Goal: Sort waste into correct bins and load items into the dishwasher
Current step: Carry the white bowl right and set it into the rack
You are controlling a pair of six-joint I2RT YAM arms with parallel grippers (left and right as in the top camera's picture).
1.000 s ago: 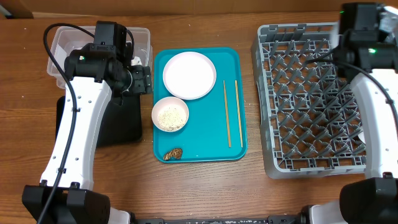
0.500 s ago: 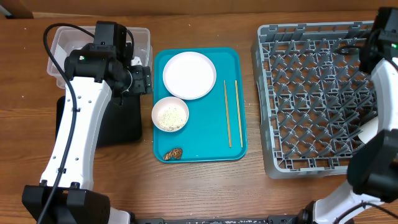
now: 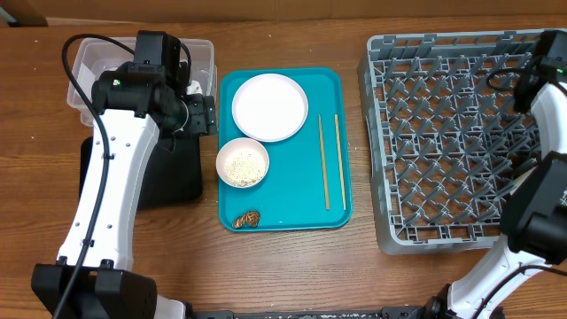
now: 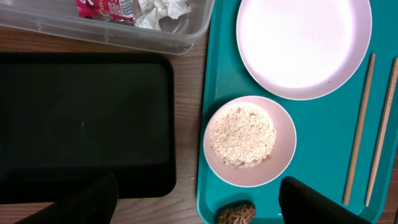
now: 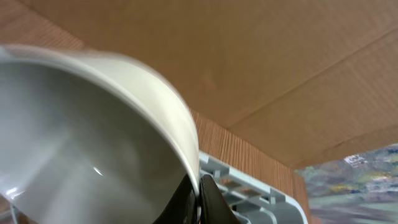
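Right gripper (image 5: 198, 194) pinches bowl (image 5: 93, 137) rim (thin hold): may slip, drop onto rack (image 3: 443, 142). Left gripper (image 4: 199, 202) wide open, empty.

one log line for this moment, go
left hand: open, above black tray and teal tray | right hand: shut on pale bowl rim, by dish rack | clear tub: red wrapper, tissue inside

Wood-grain table (image 3: 292, 266) w/ brown cardboard panel (image 5: 249, 50) behind.
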